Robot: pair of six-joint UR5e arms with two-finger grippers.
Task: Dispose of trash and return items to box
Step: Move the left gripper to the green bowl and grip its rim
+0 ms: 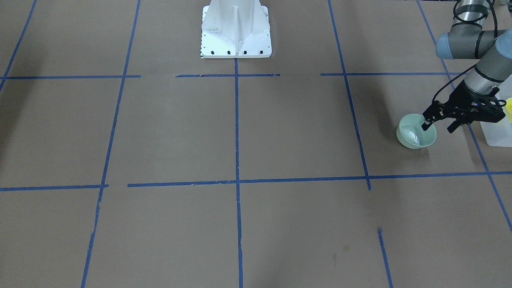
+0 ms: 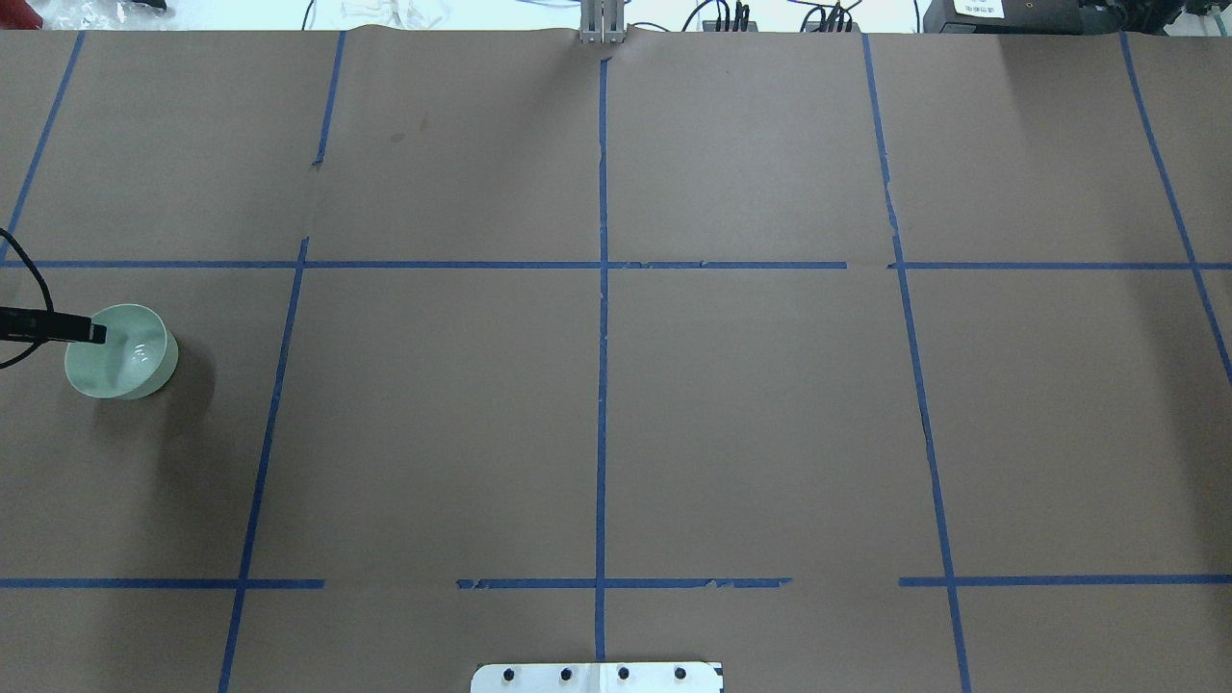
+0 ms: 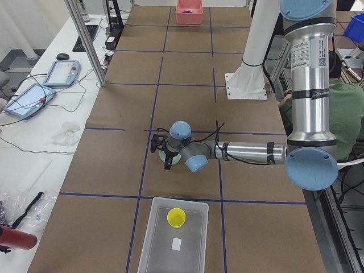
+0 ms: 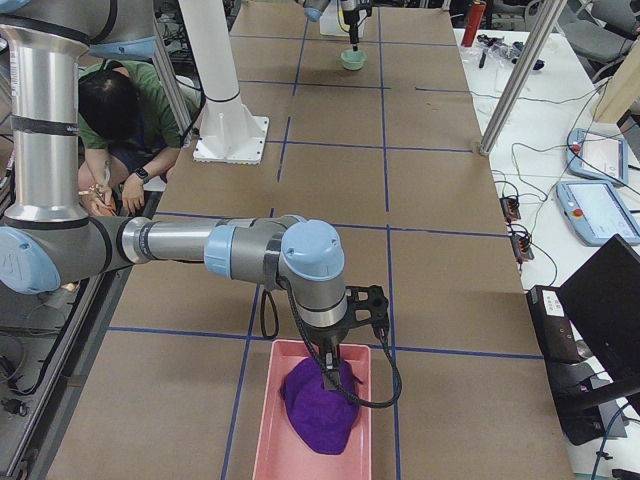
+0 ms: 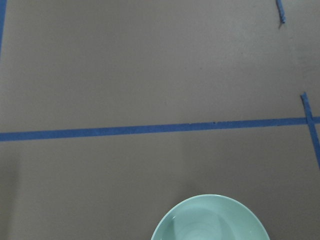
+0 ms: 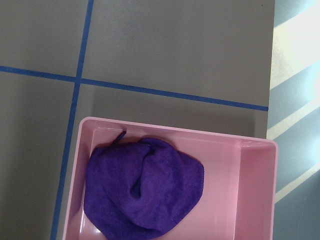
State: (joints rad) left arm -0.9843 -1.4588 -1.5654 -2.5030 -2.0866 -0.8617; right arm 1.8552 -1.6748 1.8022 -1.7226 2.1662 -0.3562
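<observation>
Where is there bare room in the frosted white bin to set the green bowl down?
In the frosted translucent white plastic bin, the small yellow plastic tumbler cup stands at the end nearest the pale green bowl; a small white slip lies mid-floor. Bare floor runs beside both along the long walls, widest beyond the slip. The cup's end is crowded.

A brown surface [image 1: 296, 132] is marked into a grid by blue tape lines [image 1: 237, 128]. The robot's white base [image 1: 236, 32] stands at the top middle. The left arm [image 1: 486, 64] comes in at the upper right of the view and reaches down to a pale green bowl [image 1: 412, 138]. The black left tool [image 1: 439, 128] straddles the bowl's rim, fingers spread, one inside the bowl and the other outside it. At the right edge, a corner of a frosted box [image 1: 500, 136] shows, with a sliver of a yellow cup [image 1: 509, 108] above it.
</observation>
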